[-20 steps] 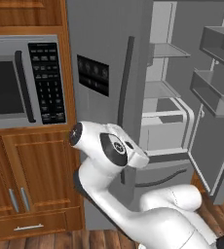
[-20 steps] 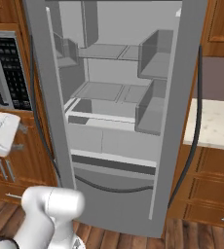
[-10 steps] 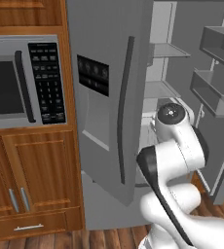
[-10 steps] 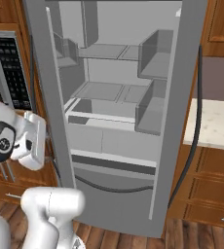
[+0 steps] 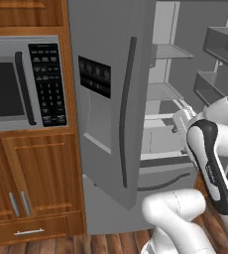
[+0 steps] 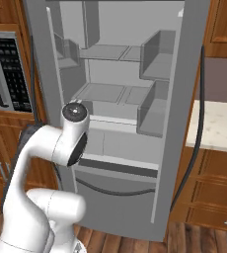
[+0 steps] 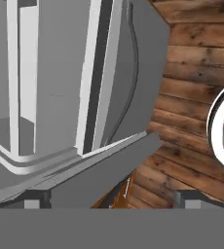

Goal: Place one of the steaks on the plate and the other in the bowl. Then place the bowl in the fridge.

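- Since the fridge (image 6: 130, 99) stands with both doors swung wide and the arm folded close in front of it, my main worry is a collision: an elbow or wrist swinging round could strike the left door (image 5: 111, 99) or the door bins on the right (image 5: 220, 64).
- Because the steaks, the plate and the bowl are nowhere among the pale shelves (image 6: 105, 91) or elsewhere in these views, I judge the task barely begun; the open doors could hamper the base when it drives off to fetch them.
- While the gripper (image 7: 111, 202) looks along the fridge's lower edge (image 7: 60, 165) toward the wooden floor (image 7: 192, 112), its two dark fingertips (image 7: 36, 198) stand far apart, jaws spread as wide as they go.
- Nothing lies between them and they touch nothing.
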{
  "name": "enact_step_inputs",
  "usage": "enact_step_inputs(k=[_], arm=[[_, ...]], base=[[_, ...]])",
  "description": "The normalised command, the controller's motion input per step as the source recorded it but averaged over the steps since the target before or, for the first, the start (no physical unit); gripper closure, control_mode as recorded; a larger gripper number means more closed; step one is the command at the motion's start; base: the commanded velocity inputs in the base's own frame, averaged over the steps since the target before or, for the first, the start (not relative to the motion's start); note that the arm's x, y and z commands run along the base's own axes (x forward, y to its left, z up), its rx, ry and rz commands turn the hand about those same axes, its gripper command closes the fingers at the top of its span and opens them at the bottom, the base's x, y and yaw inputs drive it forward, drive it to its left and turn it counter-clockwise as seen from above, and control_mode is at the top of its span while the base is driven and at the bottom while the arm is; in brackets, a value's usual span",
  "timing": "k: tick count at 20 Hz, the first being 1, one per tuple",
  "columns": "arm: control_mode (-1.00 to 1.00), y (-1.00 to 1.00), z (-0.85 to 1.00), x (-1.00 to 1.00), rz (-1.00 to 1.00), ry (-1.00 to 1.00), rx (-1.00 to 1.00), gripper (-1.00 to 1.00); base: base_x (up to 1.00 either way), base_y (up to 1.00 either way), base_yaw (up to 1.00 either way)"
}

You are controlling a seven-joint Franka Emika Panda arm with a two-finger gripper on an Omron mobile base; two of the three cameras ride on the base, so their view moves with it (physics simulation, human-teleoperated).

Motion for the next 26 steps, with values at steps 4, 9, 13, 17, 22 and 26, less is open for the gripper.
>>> enact_step_inputs(k=[4,9,13,17,22,26], arm=[[-1.0,0.1,-0.17,0.81,0.05,0.03,0.27,-1.0],[-1.0,0.03,0.0,0.75,0.16,0.15,0.11,-1.0],[-1.0,0.02,0.0,0.62,0.16,0.15,0.08,-1.0],[-1.0,0.07,-0.04,0.36,0.19,0.15,0.08,-1.0],[-1.0,0.25,-0.06,0.16,0.2,0.19,0.12,-1.0],[-1.0,0.51,-0.02,0.0,0.2,0.23,0.18,-1.0]], base=[[0.0,0.0,0.0],[0.0,0.0,0.0],[0.0,0.0,0.0],[0.0,0.0,0.0],[0.0,0.0,0.0],[0.0,0.0,0.0]])
